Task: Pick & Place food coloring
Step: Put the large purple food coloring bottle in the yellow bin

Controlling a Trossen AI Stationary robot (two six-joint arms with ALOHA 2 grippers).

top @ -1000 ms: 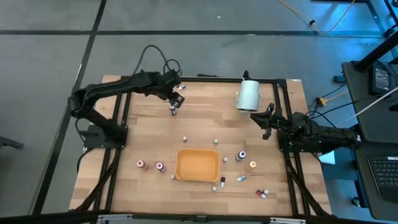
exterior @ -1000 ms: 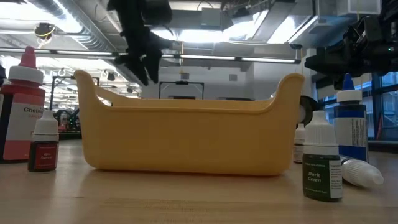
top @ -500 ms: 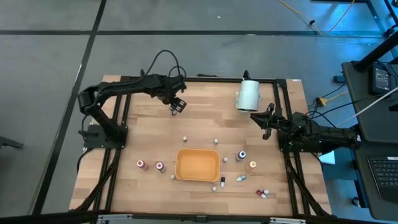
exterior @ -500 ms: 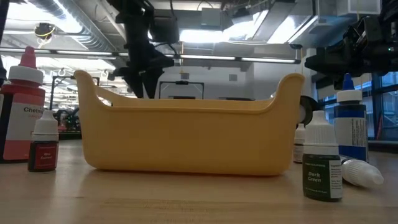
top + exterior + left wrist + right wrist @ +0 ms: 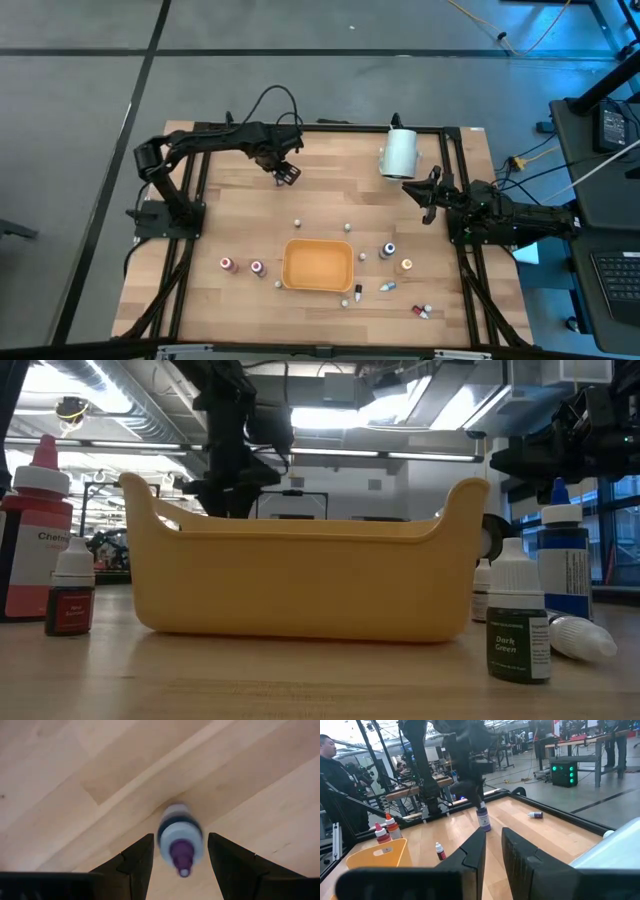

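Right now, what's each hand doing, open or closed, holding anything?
Left hand: fingers on either side of a purple-capped bottle at the far side of the table; a grip cannot be confirmed.
Right hand: slightly open, empty, waiting near the white cylinder.

Wooden table [image 5: 240,215] bearing yellow tray [image 5: 318,264], scattered bottles [image 5: 388,250].

Pale wooden table [image 5: 240,215], smooth planks with a soft sheen. Yellow-orange tray [image 5: 300,580] looks like matt moulded plastic. Purple-capped bottle [image 5: 180,840], glossy plastic, between the left gripper's [image 5: 177,857] matt black fingers [image 5: 132,862].
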